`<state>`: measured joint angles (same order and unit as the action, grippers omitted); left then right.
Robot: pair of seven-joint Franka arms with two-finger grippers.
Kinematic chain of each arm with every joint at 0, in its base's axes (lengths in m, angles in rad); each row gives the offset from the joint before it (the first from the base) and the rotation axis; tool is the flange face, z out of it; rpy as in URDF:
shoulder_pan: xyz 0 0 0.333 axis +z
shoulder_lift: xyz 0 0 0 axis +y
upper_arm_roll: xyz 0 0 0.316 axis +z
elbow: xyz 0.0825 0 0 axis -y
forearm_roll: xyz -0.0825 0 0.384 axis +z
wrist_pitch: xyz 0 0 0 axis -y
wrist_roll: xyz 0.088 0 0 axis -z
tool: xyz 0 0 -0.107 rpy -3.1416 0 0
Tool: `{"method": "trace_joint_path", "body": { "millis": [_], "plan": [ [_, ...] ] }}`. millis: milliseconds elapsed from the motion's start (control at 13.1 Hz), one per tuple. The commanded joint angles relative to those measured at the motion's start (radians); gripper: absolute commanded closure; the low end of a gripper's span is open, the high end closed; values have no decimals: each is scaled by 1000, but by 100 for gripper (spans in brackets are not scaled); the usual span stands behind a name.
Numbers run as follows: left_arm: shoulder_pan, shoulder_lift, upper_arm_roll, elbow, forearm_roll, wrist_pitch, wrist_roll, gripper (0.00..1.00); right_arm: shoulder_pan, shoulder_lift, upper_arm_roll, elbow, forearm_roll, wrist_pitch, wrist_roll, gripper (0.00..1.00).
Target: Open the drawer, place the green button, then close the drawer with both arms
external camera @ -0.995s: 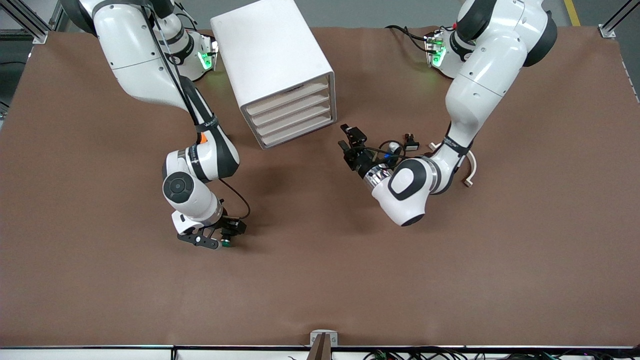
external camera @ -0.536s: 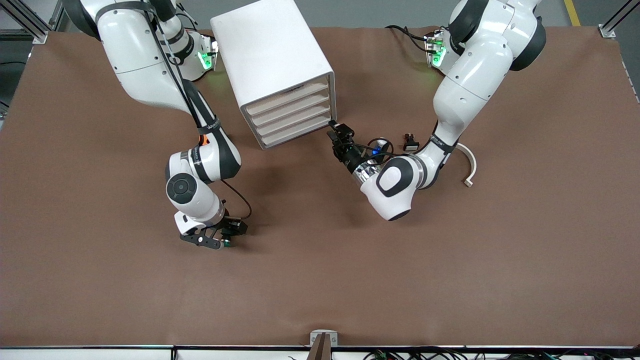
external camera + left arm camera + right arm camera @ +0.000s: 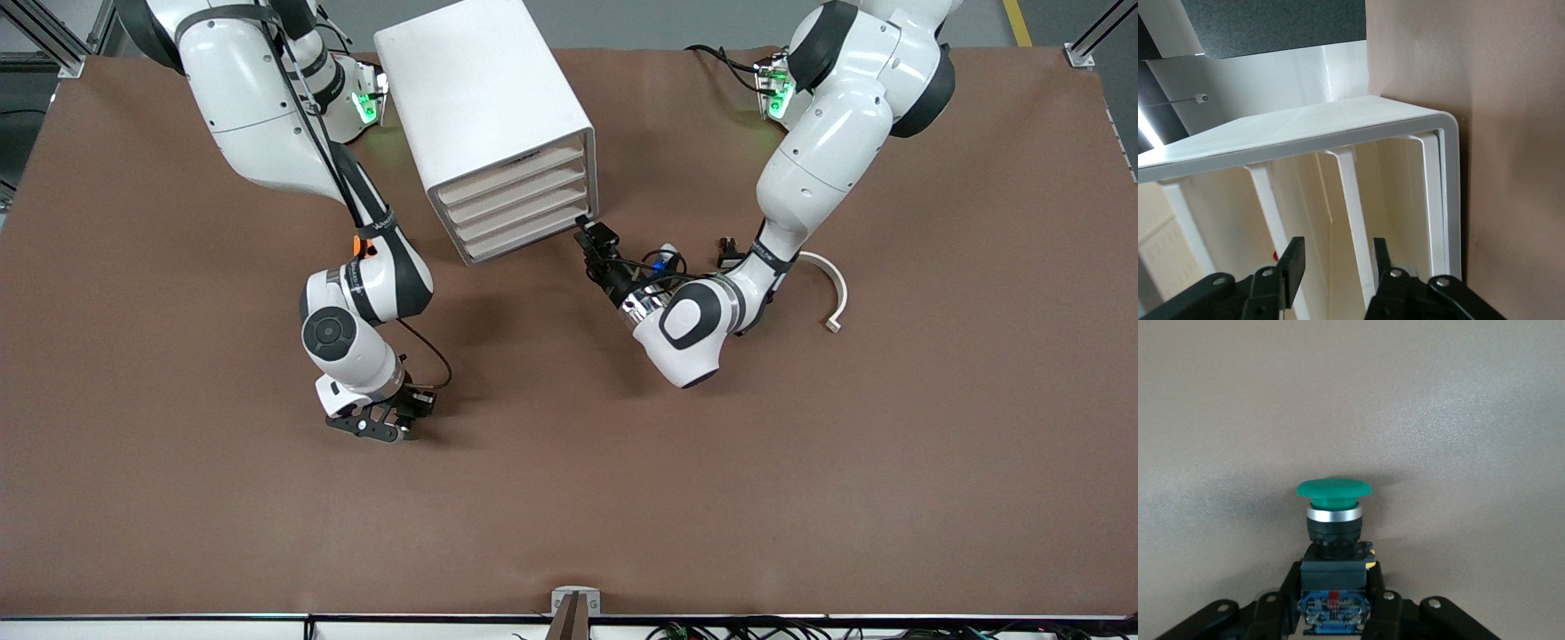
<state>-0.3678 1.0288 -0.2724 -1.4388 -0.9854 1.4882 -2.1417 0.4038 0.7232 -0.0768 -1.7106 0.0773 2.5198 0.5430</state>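
- Gripping the button (image 3: pixel 1333 520) in the right end effector (image 3: pixel 384 425), fingers clamped on its black body with the green cap pointing outward, low over bare bench (image 3: pixel 800 489) and well apart from the cabinet (image 3: pixel 484 107).
- Reaching the left end effector (image 3: pixel 589 233) to the corner of the drawer (image 3: pixel 529 238), the second lowest of four alike, at the end of the cabinet front toward the left arm.
- Showing the left fingers (image 3: pixel 1296 260) parted in the left wrist view, with a cream edge of the cabinet front standing between them and not visibly pinched.
- Judging the step in hand as opening the drawer, all four fronts lying flush.
- Calling for a check that the edge between the fingers belongs to the second lowest front and not to the one above it, the fronts being stacked closely.
- Calling for a firm closing on that edge, then a straight pull along the drawer's own line, since a pull from one corner is likely to skew a wide, shallow tray or drag the whole cabinet.
- Advising the right arm to wait with the button until the tray is well out.
- Offering a plain brown cover over the bench, smooth and matte, with wide room in front of the cabinet.
- Leaving a small black part (image 3: pixel 729 253) and a curved white strip (image 3: pixel 831 289) lying near the left arm's forearm, clear of the drawer's path.
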Motion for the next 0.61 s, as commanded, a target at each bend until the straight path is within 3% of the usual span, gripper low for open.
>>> {"method": "trace_joint_path", "body": {
  "millis": [0,536],
  "plan": [
    [-40,25,2,26,-24,21,-26,52,10,-14,-9,8,6,-39,5,97],
    [-118,36,2,26,-61,38,-43,57,-49,-244,-14,11,13,-413,71,100]
  ]
}}
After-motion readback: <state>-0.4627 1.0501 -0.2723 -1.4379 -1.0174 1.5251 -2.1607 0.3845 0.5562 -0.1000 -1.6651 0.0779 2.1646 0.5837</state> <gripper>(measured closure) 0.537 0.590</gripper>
